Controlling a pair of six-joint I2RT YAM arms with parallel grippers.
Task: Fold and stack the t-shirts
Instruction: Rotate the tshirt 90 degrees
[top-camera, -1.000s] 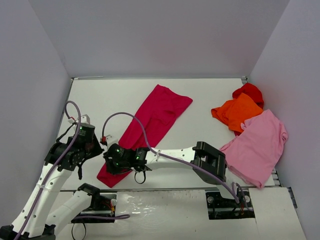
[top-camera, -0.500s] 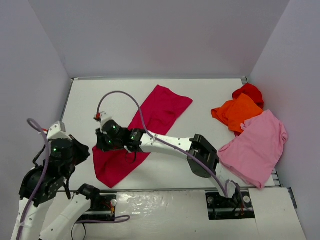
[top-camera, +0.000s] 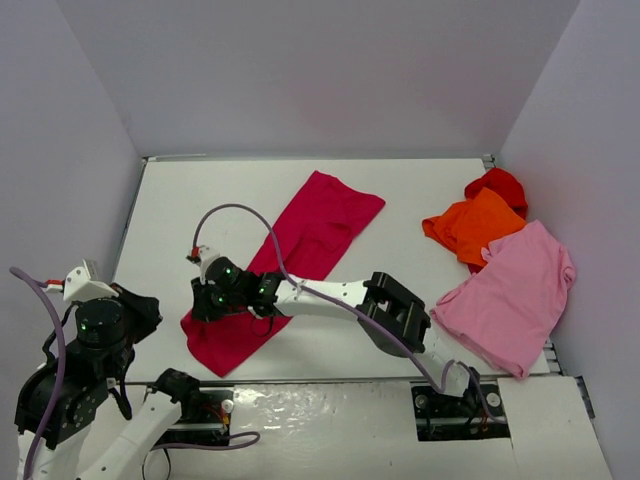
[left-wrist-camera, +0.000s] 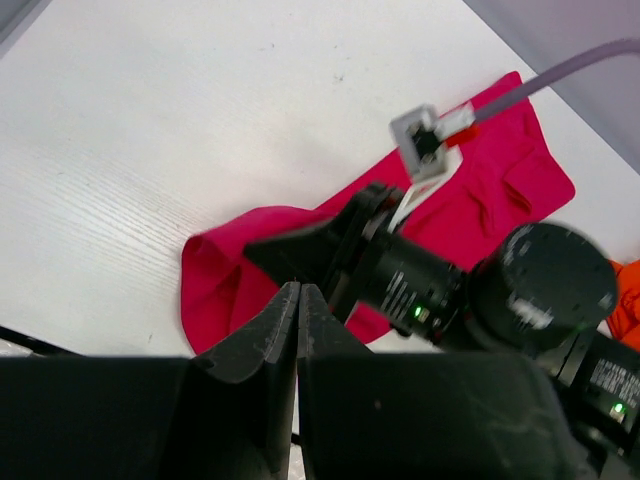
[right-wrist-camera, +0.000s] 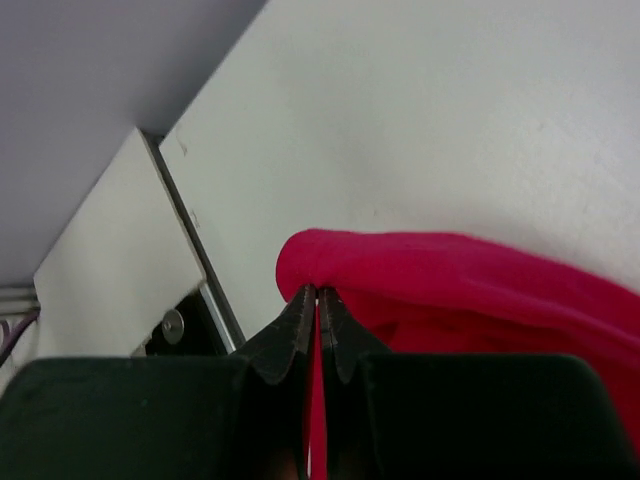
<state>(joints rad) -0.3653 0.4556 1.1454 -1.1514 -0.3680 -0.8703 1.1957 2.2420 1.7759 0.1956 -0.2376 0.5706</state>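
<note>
Drawn nearer since half a second back: right gripper (right-wrist-camera: 318, 293), pinched shut on a folded edge of the crimson t-shirt (top-camera: 322, 225). Pulled farther back too: left gripper (left-wrist-camera: 298, 290), closed on nothing, left of the right jaws and apart from the cloth. Beyond the right jaws, long, creased, magenta-red, stretched diagonally over the white table (top-camera: 200, 200). All around, pale walls (top-camera: 300, 80).

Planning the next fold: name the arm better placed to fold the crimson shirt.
Right. The right gripper is shut on an edge of the crimson t-shirt; the left gripper hangs apart, shut and empty.
</note>
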